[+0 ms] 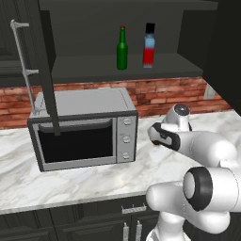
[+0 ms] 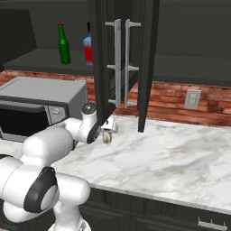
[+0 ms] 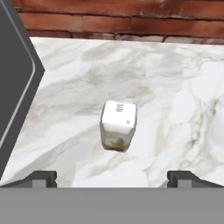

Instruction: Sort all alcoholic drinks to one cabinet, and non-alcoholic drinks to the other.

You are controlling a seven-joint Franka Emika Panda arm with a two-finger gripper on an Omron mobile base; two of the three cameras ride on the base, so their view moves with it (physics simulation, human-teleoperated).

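Observation:
In the open upper cabinet stand two alcoholic drinks: a slim green bottle [image 1: 122, 49] [image 2: 64, 45] with a red cap, and beside it a blue-over-red bottle [image 1: 149, 47] [image 2: 88, 48] with a black cap. One of the non-alcoholic drinks, a small pale cream container [image 3: 118, 124] [image 2: 107, 136], sits upright on the marble counter [image 3: 175, 87] to the right of the microwave. My gripper [image 3: 113, 178] hangs above it, open and holding nothing. The fingertips [image 3: 43, 177] stand wide, apart from the container.
A grey microwave [image 1: 82, 129] fills the counter's left part. Open dark cabinet doors [image 2: 119, 63] hang just above my hand. A dark grey slab [image 3: 13, 87] edges the hand view's left side. Behind runs a brick wall with an outlet [image 2: 193, 99].

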